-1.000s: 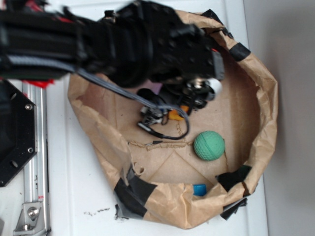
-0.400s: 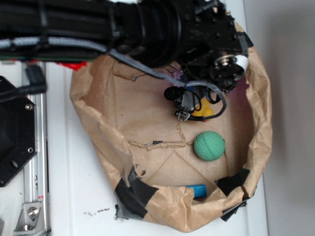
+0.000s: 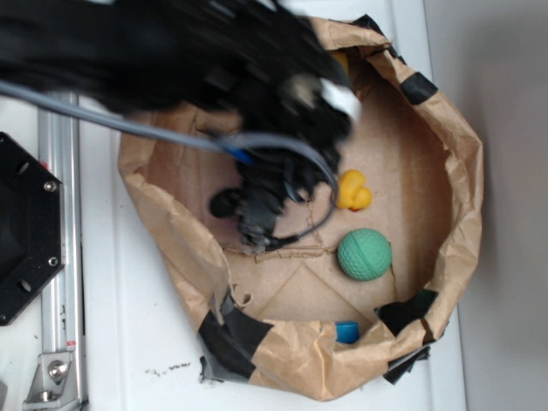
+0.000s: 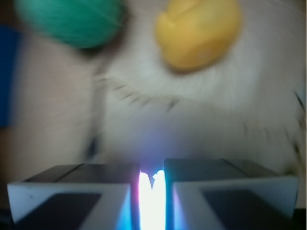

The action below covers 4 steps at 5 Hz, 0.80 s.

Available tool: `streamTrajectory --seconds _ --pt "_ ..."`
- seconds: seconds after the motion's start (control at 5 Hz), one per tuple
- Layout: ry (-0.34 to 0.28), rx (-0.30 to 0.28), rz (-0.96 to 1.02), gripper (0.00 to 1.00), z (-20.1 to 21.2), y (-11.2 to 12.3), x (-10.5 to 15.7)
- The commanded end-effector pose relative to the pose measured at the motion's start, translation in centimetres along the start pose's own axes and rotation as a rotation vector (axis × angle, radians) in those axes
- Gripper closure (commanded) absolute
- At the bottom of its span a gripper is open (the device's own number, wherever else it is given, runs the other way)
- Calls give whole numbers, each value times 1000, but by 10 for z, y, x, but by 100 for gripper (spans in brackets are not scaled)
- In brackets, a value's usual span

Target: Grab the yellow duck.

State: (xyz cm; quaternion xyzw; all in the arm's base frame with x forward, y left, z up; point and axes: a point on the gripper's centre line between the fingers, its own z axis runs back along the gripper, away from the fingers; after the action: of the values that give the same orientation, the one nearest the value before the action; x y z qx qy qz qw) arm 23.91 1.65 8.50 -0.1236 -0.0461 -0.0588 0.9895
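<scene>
Wrist camera first: the two grey finger pads [image 4: 72,194] fill the bottom of the frame, drawn almost together with only a thin bright slit between them and nothing caught in it, so the gripper [image 4: 152,191] is pressed shut on air. Beyond the pads lies pale, blurred cardboard floor, and past that, at the top of the frame, the yellow duck [image 4: 199,31] sits right of centre with the green ball [image 4: 72,21] to its left, a gap of bare floor between the two; a strip of blue shows at the far left edge, too smeared to name. From the exterior camera the black arm [image 3: 171,60] sweeps in from the upper left, badly motion-blurred, and its gripper [image 3: 253,227] hangs over the left-middle of the brown paper-walled bin [image 3: 467,188]; a grey cable [image 3: 128,128] loops down around it. The yellow duck [image 3: 352,190] stands free on the bin floor just right of the gripper, apart from it, its orange beak probably facing the arm, though the blur makes that hard to swear to. The green ball [image 3: 364,254] lies just below the duck, near but not touching. A small blue object [image 3: 347,331] is tucked against the lower wall, beside patches of black tape [image 3: 231,330]. The bin sits on a white table [image 3: 111,342], with a metal rail [image 3: 60,257] along the left.
</scene>
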Motion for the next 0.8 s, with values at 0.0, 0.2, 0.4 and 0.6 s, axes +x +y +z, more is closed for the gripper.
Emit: streamTrajectory --seconds 0.0,0.2,0.4,0.6 --pt "-100 6 84 100 53 -15 16" --pt "-38 46 95 0 13 -7 44" --pt "-16 65 22 0 -32 -11 70" --pt "-12 29 -61 0 -55 -18 76"
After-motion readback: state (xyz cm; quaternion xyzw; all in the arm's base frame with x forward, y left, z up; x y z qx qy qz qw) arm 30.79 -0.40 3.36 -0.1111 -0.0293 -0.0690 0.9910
